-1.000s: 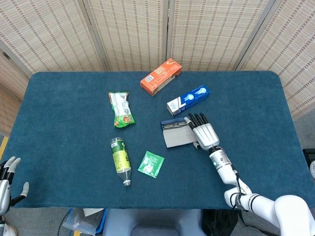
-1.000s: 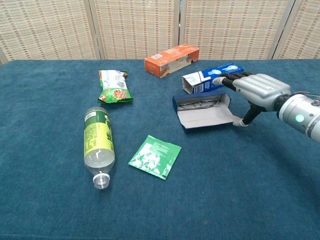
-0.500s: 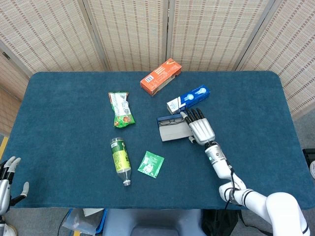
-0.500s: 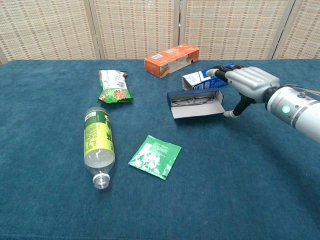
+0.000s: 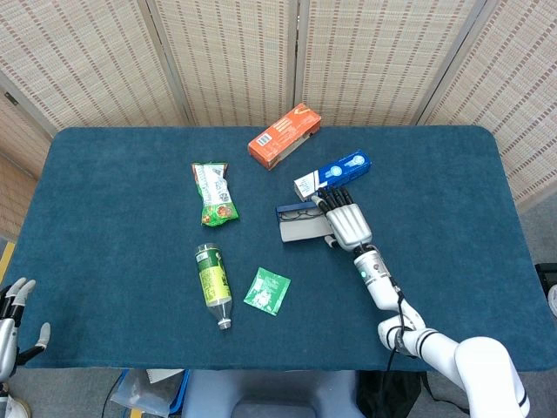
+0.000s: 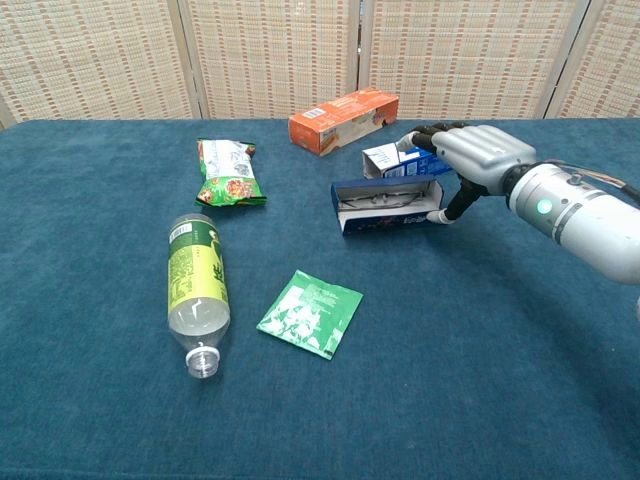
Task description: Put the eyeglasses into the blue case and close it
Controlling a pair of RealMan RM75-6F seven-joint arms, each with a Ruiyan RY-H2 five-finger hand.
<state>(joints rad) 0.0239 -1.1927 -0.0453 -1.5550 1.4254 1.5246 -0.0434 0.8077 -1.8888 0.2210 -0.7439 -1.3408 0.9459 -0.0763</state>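
The blue case [image 5: 300, 228] [image 6: 385, 207] lies mid-table with its lid tilted up, partly folded over. The eyeglasses [image 6: 375, 198] show inside it through the gap, and more faintly in the head view [image 5: 300, 212]. My right hand [image 5: 345, 223] [image 6: 468, 156] is at the case's right end. Its thumb touches the lid's edge and its fingers reach over the back of the case, holding nothing. My left hand [image 5: 13, 309] hangs off the table's near-left corner with its fingers apart, shown only in the head view.
A blue toothpaste box [image 5: 333, 174] [image 6: 400, 160] lies just behind the case, touching my right hand's fingers. An orange box [image 5: 285, 135] [image 6: 344, 119] sits farther back. A green snack bag [image 5: 214, 193], a lying bottle [image 5: 212, 283] and a green sachet [image 5: 267, 290] lie to the left.
My right hand has moved back and left, swinging the lid up from flat open to partly over the case. The case slid a little toward the toothpaste box. The left hand stayed still.
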